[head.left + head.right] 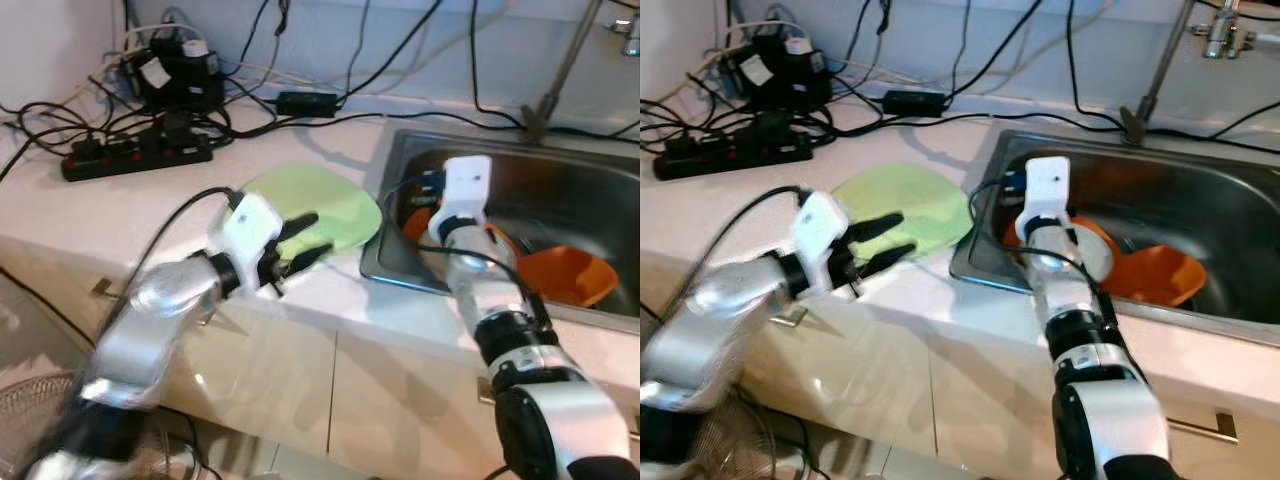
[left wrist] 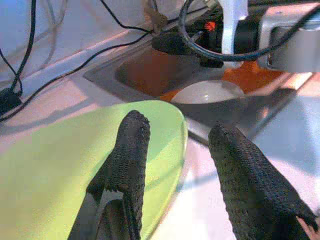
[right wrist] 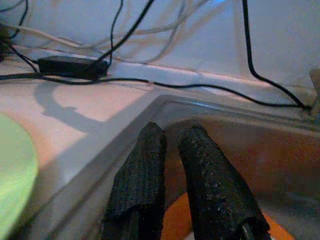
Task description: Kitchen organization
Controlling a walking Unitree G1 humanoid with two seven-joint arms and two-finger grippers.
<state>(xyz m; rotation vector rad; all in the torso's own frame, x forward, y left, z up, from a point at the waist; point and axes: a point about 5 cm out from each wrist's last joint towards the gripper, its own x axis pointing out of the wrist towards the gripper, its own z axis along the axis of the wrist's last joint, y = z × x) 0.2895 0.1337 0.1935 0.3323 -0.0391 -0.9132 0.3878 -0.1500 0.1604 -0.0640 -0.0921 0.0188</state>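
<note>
A light green plate [image 1: 325, 200] lies flat on the white counter, just left of the sink [image 1: 590, 185]. My left gripper [image 1: 318, 235] is open at the plate's near edge, one finger [image 2: 131, 150] over the plate and the other finger [image 2: 240, 175] over bare counter. Nothing sits between them. My right gripper [image 3: 173, 131] is shut and empty, reaching into the sink's left end above an orange dish [image 3: 175, 220]. An orange bowl [image 1: 1160, 272] and a white dish [image 1: 1095, 255] also lie in the sink.
A black power strip [image 1: 135, 158], adapters and many cables crowd the back left of the counter. The faucet [image 1: 1160, 70] rises behind the sink. Cabinet fronts [image 1: 300, 390] drop below the counter edge. A fan grille [image 1: 30, 420] stands low on the left.
</note>
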